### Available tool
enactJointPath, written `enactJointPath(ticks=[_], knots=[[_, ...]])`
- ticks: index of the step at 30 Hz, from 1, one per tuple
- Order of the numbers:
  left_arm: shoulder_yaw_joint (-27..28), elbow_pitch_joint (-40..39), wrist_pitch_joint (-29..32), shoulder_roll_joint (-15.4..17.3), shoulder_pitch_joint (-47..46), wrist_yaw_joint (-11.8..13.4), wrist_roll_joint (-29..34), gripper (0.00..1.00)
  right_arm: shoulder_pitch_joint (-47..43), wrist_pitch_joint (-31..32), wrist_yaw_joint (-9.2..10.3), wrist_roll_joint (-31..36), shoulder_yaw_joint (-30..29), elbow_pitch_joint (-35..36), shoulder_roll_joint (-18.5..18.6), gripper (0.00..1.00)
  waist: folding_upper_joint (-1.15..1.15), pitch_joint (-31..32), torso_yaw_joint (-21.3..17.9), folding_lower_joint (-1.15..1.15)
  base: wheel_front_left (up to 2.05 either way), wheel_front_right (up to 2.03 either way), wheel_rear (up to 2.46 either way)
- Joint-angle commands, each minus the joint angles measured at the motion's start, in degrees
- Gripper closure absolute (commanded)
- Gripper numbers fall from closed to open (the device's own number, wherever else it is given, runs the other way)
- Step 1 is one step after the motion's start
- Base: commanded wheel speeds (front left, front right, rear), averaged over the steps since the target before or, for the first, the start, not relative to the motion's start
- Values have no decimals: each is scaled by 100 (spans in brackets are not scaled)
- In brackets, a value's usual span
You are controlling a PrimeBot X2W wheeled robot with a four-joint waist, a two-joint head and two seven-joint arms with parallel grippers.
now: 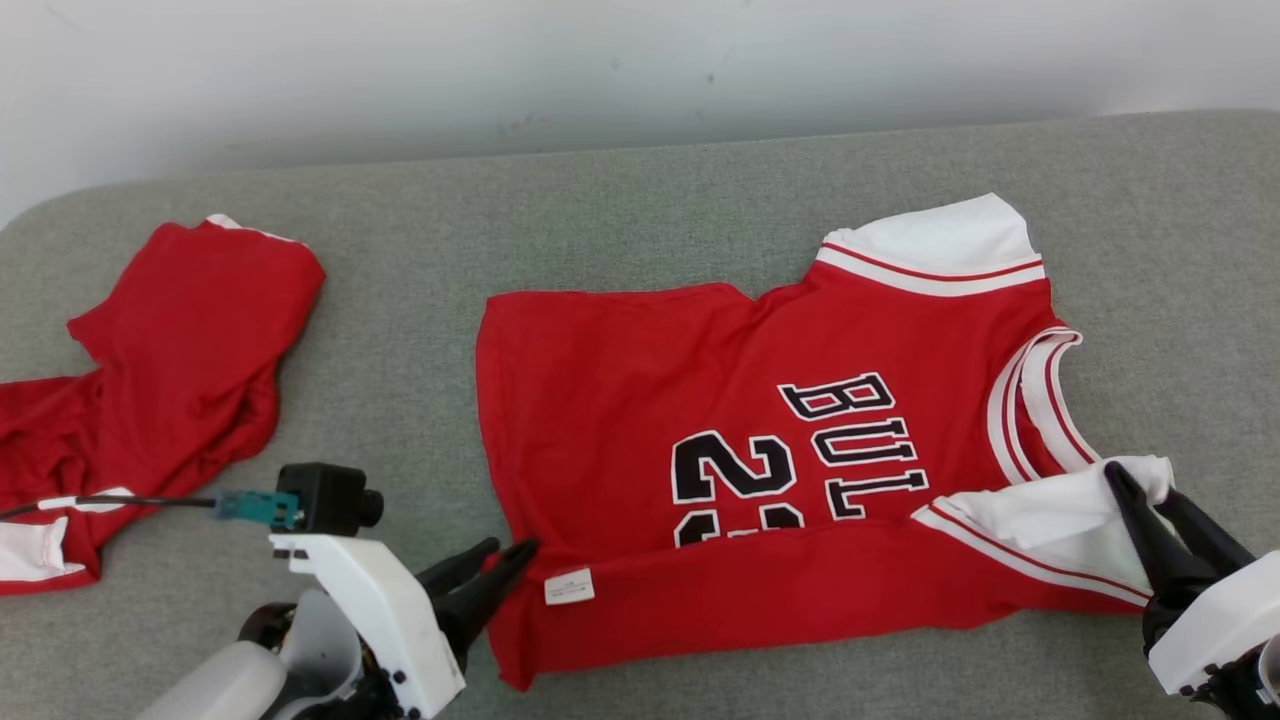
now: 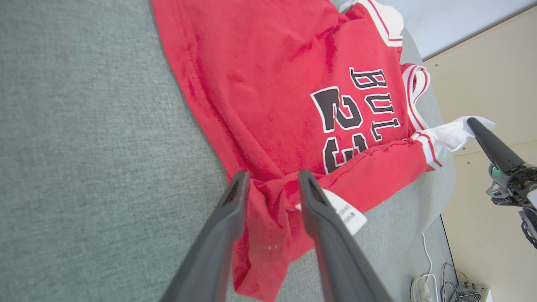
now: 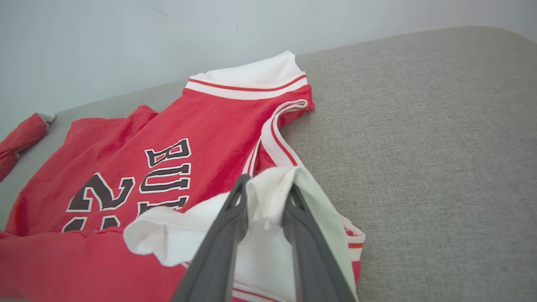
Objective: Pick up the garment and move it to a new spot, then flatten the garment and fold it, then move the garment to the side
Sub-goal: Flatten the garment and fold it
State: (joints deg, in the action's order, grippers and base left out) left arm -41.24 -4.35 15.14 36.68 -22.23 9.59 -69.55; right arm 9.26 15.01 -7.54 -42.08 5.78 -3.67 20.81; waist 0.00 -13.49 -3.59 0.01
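The garment (image 1: pixel 640 390) is a red jersey with black lettering and white sleeves, spread flat on the grey table (image 1: pixel 400 260). Its near edge is folded up over the front, with a white tag (image 1: pixel 569 587) showing. My left gripper (image 1: pixel 510 548) is at the folded hem corner. In the left wrist view its jaws (image 2: pixel 272 174) stand apart with red cloth lying loose between them. My right gripper (image 1: pixel 1145 485) is at the near white sleeve (image 1: pixel 1040 510). Its jaws (image 3: pixel 268 183) are parted around a bunched ridge of white cloth (image 3: pixel 268 197).
A second red garment (image 1: pixel 170 370) lies crumpled at the table's left side. A pale wall (image 1: pixel 600 70) runs behind the table. Bare grey surface lies between the two garments and right of the jersey (image 3: pixel 419 147).
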Motion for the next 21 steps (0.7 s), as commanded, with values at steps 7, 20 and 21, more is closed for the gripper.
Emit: enactJointPath(ticks=[7, 20, 21], knots=[[396, 118, -1061, -135, 229, 119, 319, 0, -139, -476, 11, 180, -188, 77, 80, 0, 0, -28, -18, -1, 0, 0, 0], [270, -718, -2104, 32, 1455, 744, 988, 0, -1121, -550, 12, 1097, -120, 261, 609, 0, 0, -244, 39, -1, 0, 0, 0], [270, -718, -2104, 32, 1455, 744, 988, 0, -1121, -550, 12, 1097, -120, 261, 609, 0, 0, -244, 39, -1, 0, 0, 0]])
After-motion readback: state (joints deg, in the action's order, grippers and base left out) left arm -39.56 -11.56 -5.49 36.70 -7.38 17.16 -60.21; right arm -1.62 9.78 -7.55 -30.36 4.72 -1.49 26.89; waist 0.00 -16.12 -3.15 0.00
